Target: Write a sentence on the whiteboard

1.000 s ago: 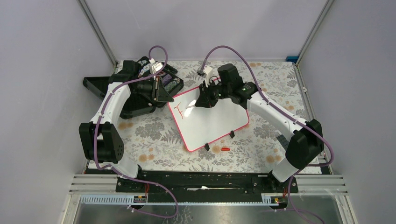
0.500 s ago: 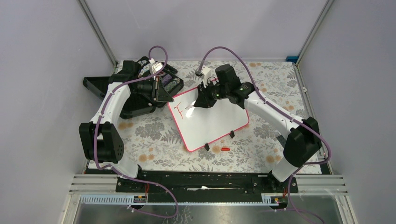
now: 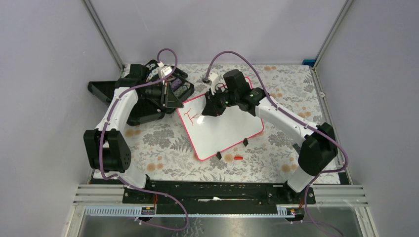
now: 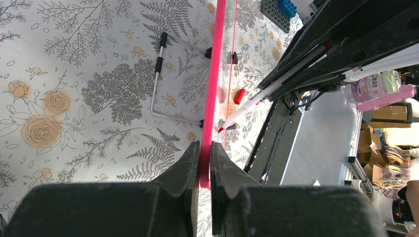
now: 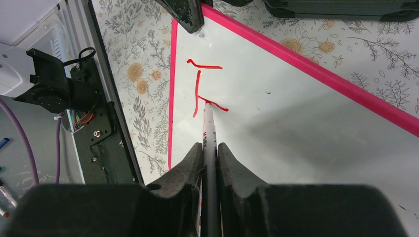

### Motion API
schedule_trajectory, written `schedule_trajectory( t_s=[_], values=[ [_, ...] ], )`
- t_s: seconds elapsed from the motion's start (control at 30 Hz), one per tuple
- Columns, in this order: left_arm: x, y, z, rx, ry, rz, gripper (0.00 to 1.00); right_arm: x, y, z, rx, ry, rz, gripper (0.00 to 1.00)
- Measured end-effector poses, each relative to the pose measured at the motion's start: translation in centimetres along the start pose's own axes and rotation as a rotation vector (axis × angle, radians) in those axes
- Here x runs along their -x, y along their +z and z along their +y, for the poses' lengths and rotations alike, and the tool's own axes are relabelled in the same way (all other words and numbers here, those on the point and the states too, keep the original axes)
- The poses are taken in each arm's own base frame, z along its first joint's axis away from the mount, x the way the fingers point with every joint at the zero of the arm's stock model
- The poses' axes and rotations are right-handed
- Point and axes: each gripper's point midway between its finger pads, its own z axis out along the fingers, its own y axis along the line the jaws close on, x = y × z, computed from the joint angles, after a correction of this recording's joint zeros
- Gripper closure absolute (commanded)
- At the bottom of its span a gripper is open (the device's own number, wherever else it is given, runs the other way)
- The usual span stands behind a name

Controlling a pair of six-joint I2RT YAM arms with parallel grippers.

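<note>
White arm [image 3: 286,118] outstretched, marker [image 5: 209,123] in right end effector [image 5: 210,147], tip on whiteboard [image 5: 296,123]

Whiteboard [image 3: 227,131] centre, marker [image 5: 209,131] tip on it, case [image 3: 143,101] left, cap [image 3: 238,158] before it

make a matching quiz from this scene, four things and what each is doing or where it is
Things:
1 left gripper
2 right gripper
3 red cap
4 black case

States or places:
a grips the marker
b lies on the table by the whiteboard's near edge
c left of the whiteboard
d grips the whiteboard's rim

Pairs: 1-d, 2-a, 3-b, 4-c
</note>
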Motion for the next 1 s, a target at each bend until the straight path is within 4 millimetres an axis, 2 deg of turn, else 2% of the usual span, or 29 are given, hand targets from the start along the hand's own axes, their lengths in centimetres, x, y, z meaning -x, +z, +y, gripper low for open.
schedule_trajectory(
  t_s=[0.5, 1.0],
  values=[
    [0.0, 0.0, 0.1, 0.005, 0.003, 0.001, 1.0, -1.7, 0.2, 0.2, 0.01, 0.001, 0.029, 1.0],
    [0.0, 0.0, 0.1, 0.004, 0.004, 0.0, 1.0, -1.4, -0.9, -0.9, -0.022, 0.006, 0.019, 1.0]
  ],
)
